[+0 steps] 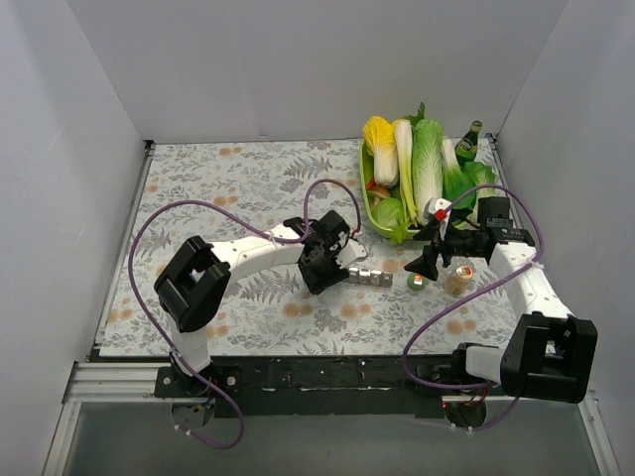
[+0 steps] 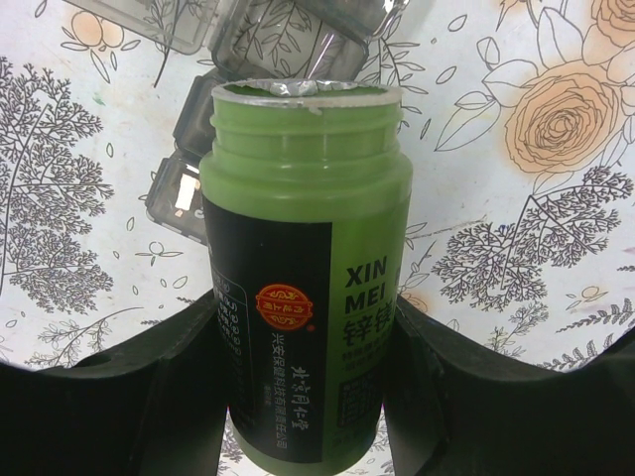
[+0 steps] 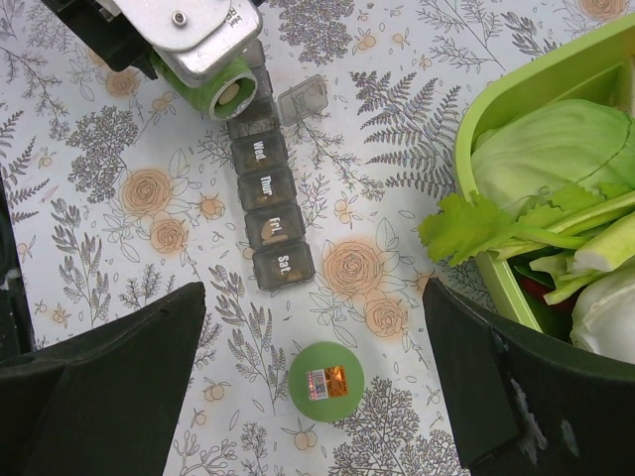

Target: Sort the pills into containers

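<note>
Hazard: the green pill bottle [image 2: 298,228] is tilted with its mouth toward the pill organizer [image 3: 268,213]. An over-tilt is likely to release several pills at once, and these may spill past the small compartments onto the floral tablecloth [image 1: 248,174]. The torn foil seal [image 2: 298,89] rings the mouth and may block or deflect the flow. Only one flip lid [image 3: 303,99] is visibly raised. The Wed., Thur., Fri. and Sat. compartments appear shut, so pills aimed there would bounce off. The organizer lies loose on the cloth, and contact from the bottle could push it. Whether any pill sits in a compartment cannot be told. The left gripper [image 2: 303,332] is clamped on the bottle body, one finger on each side. The right gripper [image 3: 316,293] is spread wide and carries nothing. Position: the organizer lies mid-table, on the near side of the green tray [image 3: 536,84] of vegetables, and runs left to right. Its left end is just beside the bottle mouth. Its right end points toward the right gripper, which hovers near it above the green cap [image 3: 325,382].
</note>
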Available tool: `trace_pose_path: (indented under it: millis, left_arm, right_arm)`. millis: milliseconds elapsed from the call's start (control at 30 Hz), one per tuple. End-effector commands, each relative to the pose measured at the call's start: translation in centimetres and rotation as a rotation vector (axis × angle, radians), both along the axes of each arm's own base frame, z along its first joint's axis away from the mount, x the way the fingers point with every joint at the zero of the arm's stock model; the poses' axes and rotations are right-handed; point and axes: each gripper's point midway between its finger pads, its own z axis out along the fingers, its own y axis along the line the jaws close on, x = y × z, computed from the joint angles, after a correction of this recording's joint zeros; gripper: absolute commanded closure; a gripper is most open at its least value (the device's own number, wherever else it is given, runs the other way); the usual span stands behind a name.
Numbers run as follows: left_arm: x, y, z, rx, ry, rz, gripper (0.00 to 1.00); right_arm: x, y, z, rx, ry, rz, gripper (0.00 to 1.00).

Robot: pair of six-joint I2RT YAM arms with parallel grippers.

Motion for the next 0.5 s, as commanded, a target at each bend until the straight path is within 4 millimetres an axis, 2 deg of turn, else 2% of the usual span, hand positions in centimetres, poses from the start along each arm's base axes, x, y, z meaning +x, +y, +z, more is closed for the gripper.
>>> trace_pose_path:
  millis: [0,467]
  left_arm:
    - [0.72,-0.92,1.04,-0.009,-0.038,-0.003,1.00]
    - [1.06,-0.56,0.99,0.061,-0.075,0.006,1.00]
  right_arm:
    - [-0.30,0.26,0.55,0.032,-0.009,0.008,0.02]
    - [-0.33,0.23,0.67,0.039,-0.009,0.006,0.02]
